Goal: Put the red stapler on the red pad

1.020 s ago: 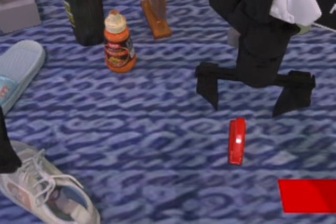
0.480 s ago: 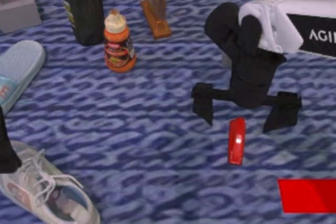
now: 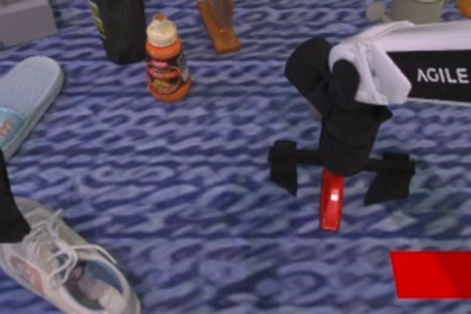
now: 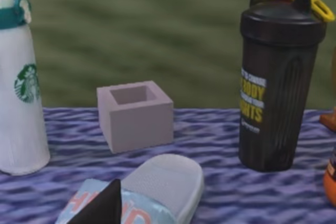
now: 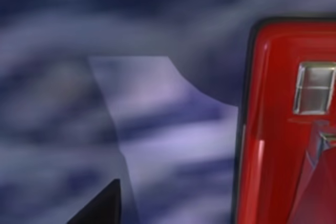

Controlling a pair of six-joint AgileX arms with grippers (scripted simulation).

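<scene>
Fingers of right end effector point(image 3: 340, 177) spread wide astride red stapler point(image 3: 331, 204), red pad point(image 3: 430, 273) nearby.

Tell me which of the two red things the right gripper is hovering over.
The red stapler, the small glossy bar, with the right gripper open astride its far end. The red pad lies flat, apart, at the table's right edge.

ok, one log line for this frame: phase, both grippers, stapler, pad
phase: pre-grasp | right gripper: open, straddling red stapler | left gripper: parked near slipper | red stapler: on cloth | red pad: bare
</scene>
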